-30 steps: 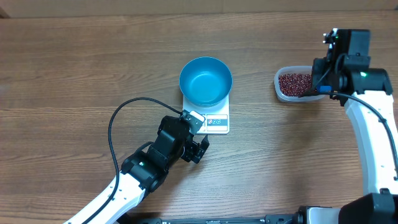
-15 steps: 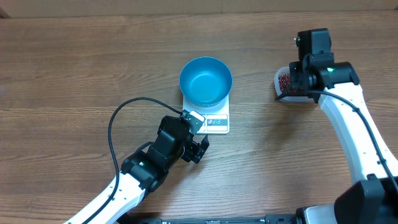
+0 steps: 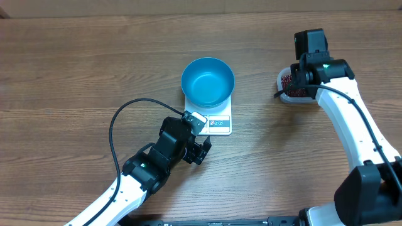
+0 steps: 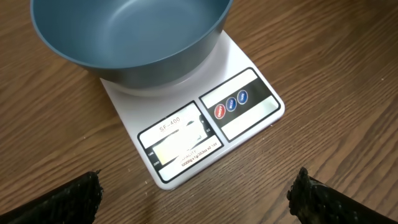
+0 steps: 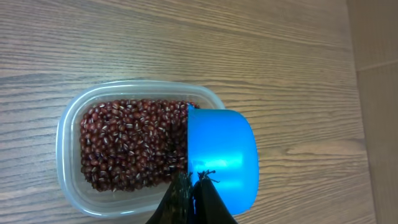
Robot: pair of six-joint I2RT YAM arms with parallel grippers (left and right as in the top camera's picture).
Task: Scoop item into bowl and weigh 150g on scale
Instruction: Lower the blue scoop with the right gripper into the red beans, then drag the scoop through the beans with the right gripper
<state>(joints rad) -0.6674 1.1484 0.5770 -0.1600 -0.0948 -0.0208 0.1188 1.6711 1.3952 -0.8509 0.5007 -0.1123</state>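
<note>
Right gripper (image 5: pixel 191 188) is seen clamped on the handle of the small blue scoop (image 5: pixel 221 158), whose cup is held over the right end of the clear tub (image 5: pixel 67 134), its edge at the heap of red-brown beans (image 5: pixel 127 146); no beans can be made out in the scoop. Left gripper (image 4: pixel 196 198) is held wide apart and empty, just in front of the scale (image 3: pixel 218 123), on which the empty blue bowl (image 3: pixel 202 86) is seated. Several risks are judged from here: the light tub is braced by nothing, so it could be pushed along the table (image 3: pixel 75 75) by a hard dig; beans could be driven over its low rim; a heaped scoop could shed beans during the carry, since the bowl is well apart from the tub; and the target weight could be overshot by full loads. Compared with a second ago, the right arm has been swung leftward over the tub, which was then mostly exposed and is now mostly covered in the overhead view, while the left arm, bowl and scale are unchanged
</note>
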